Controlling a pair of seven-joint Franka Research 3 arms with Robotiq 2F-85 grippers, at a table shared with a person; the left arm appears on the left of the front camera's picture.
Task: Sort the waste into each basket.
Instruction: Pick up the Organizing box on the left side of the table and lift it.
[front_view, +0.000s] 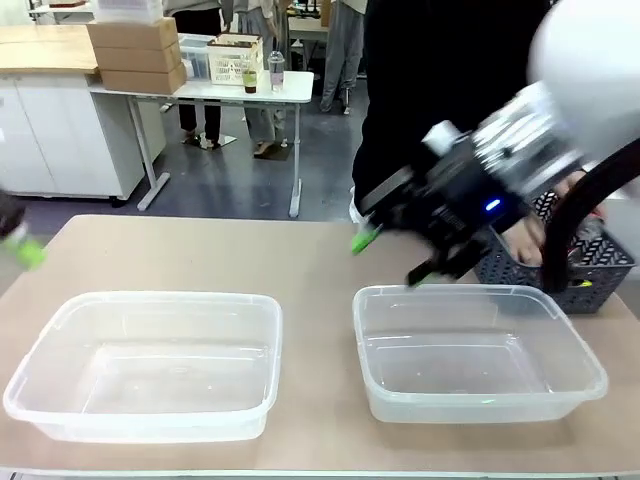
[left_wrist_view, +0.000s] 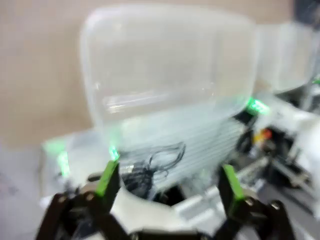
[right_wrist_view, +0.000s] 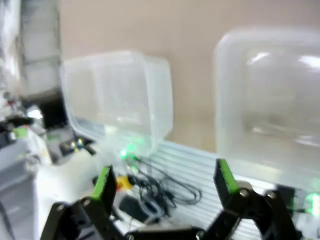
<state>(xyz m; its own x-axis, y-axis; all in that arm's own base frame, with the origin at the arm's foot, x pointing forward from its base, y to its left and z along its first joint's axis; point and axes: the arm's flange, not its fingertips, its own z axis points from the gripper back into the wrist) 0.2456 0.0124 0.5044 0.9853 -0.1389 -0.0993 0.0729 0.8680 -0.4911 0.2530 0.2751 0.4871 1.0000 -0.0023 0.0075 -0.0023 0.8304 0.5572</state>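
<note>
As seen from the left wrist, blurred throughout: left gripper (left_wrist_view: 169, 181), green-padded fingers (left_wrist_view: 107, 177) spread wide, holding nothing. Past the fingers, left tub (left_wrist_view: 170, 75), clear plastic, bare floor, tan table (left_wrist_view: 40, 75) showing through. Corner of right tub (left_wrist_view: 285, 50) further off. Ribbed metal rail (left_wrist_view: 205, 142) with loose black cables (left_wrist_view: 160, 155) below the table's near edge.

From the right wrist, equally soft: right gripper (right_wrist_view: 165, 181), fingers spread just as wide, pinching nothing. Right tub close on one side, left tub beyond on the other, both bare inside. More black cables on the rail underneath.

From the front: both tubs side by side toward the table's near edge, a gap between them. Right gripper hovering just above right tub's far-left corner, fingers pointing left, apart. Green tip of left gripper at the table's far-left edge, well apart from left tub. Dark lattice basket (front_view: 590, 272) just beyond right tub's far-right corner; person's hand (front_view: 522, 240) at it, contents hidden behind arm and hand, can't tell. Cardboard boxes (front_view: 135, 50) and white crate (front_view: 235, 60) on a far table; print too small to read.
</note>
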